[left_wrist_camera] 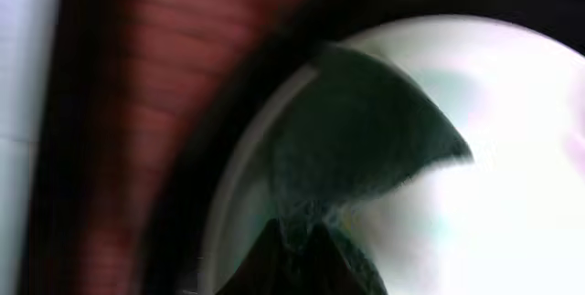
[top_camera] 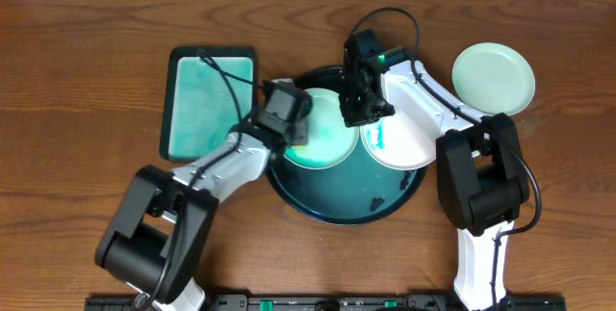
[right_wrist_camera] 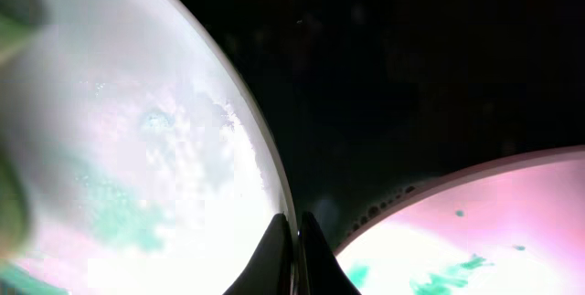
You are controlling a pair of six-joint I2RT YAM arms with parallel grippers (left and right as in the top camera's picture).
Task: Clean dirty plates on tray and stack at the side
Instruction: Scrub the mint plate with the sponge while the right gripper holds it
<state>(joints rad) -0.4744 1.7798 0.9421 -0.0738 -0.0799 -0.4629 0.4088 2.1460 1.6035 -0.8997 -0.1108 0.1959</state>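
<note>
The round black-rimmed tray (top_camera: 337, 200) holds a mint-green plate (top_camera: 327, 136) on its left and a white plate (top_camera: 406, 142) with a teal smear on its right. My right gripper (top_camera: 359, 112) is shut on the mint-green plate's right rim; the right wrist view shows its jaws (right_wrist_camera: 294, 240) pinching that rim (right_wrist_camera: 137, 149), with the white plate (right_wrist_camera: 494, 231) beside it. My left gripper (top_camera: 292, 130) is at the same plate's left edge. In the left wrist view its jaws (left_wrist_camera: 302, 238) are shut on a dark teal sponge (left_wrist_camera: 356, 140) that lies on the plate (left_wrist_camera: 512, 149). A second mint-green plate (top_camera: 493, 77) lies on the table at the far right.
A rectangular teal tray (top_camera: 207, 104) lies on the table left of the round tray. The round tray's inside (right_wrist_camera: 384, 85) looks dark and wet between the two plates. Both arms reach over the round tray from the front.
</note>
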